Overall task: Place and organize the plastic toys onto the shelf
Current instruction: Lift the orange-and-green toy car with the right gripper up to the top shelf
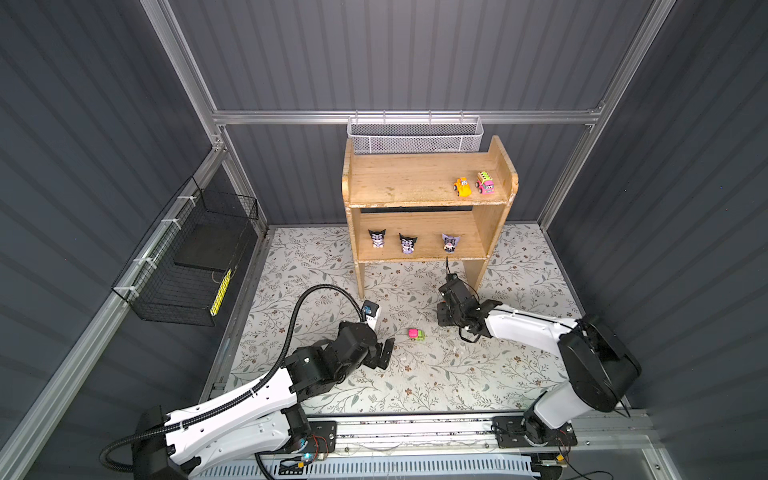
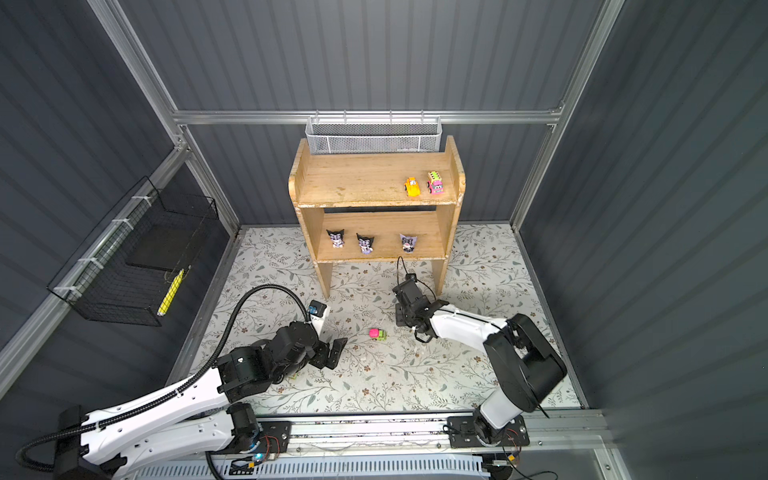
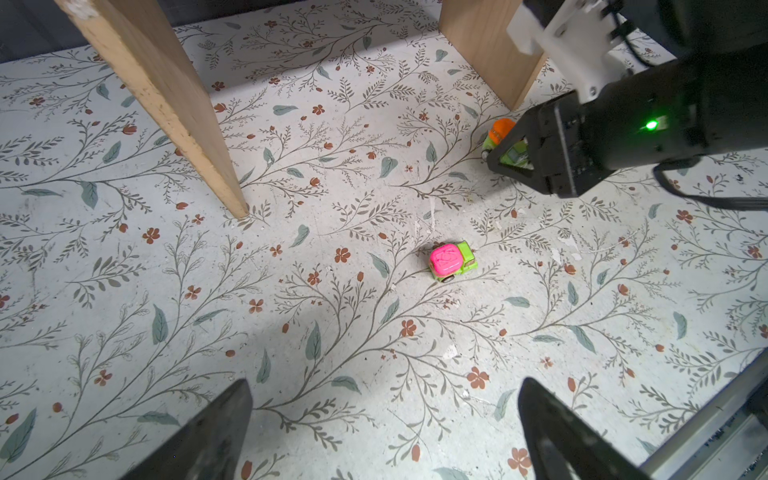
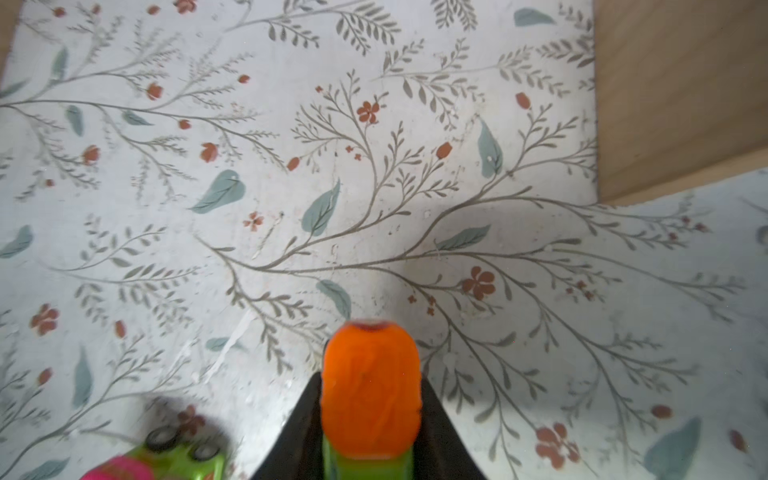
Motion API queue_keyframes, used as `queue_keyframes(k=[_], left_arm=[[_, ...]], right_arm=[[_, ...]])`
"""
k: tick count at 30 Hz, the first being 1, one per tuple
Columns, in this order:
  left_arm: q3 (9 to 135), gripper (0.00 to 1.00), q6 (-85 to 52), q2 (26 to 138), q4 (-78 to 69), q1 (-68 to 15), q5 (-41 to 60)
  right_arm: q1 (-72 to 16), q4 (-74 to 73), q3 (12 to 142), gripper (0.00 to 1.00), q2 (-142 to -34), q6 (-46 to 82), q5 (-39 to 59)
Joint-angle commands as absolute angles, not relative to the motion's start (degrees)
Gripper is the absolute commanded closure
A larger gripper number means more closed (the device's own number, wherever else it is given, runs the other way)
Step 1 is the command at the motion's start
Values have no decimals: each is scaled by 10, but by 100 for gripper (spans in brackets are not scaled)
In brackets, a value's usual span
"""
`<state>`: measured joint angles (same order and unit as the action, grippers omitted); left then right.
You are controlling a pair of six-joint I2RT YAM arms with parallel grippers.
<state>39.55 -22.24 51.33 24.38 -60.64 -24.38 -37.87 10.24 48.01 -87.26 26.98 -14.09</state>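
Observation:
My right gripper (image 4: 370, 376) is shut on an orange-and-green toy car (image 4: 370, 395), low over the floral mat in front of the shelf's right leg (image 4: 681, 95). The left wrist view shows that grip from the side, on the same car (image 3: 500, 133). In both top views the gripper (image 1: 444, 318) hides it. A pink-and-green car (image 1: 416, 334) (image 3: 452, 259) lies loose on the mat between the arms. My left gripper (image 3: 384, 386) (image 1: 384, 353) is open and empty, just short of it. The wooden shelf (image 1: 415, 183) carries a yellow car (image 1: 462, 187) and a pink car (image 1: 485, 183) on top, and three black-and-lilac figurines (image 1: 408, 243) below.
A white mesh basket (image 1: 415, 135) hangs on the back wall behind the shelf. A black wire basket (image 1: 191, 266) is fixed to the left wall. The shelf's left leg (image 3: 166, 104) stands on the mat ahead of my left gripper. A metal rail (image 1: 415, 428) runs along the front.

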Motion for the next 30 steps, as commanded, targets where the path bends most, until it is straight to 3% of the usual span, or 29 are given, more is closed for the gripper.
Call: queue_keyframes(k=[1,16,22,30], left_arm=[[410,0,-212,498,243,-602,-243],[494,0,-172,508,245,-602,-234],[523,0,-157,519,243,-602,-231],[577,0,-138,543,259,-602,-231]], right_arm=[[-396,192,489,69,-820,275,-166],[-514,493,715,67,-609,275,-294],[-524,531,854,67,-627,225,-326],[-522,545,1032,66,-729,143,-350]])
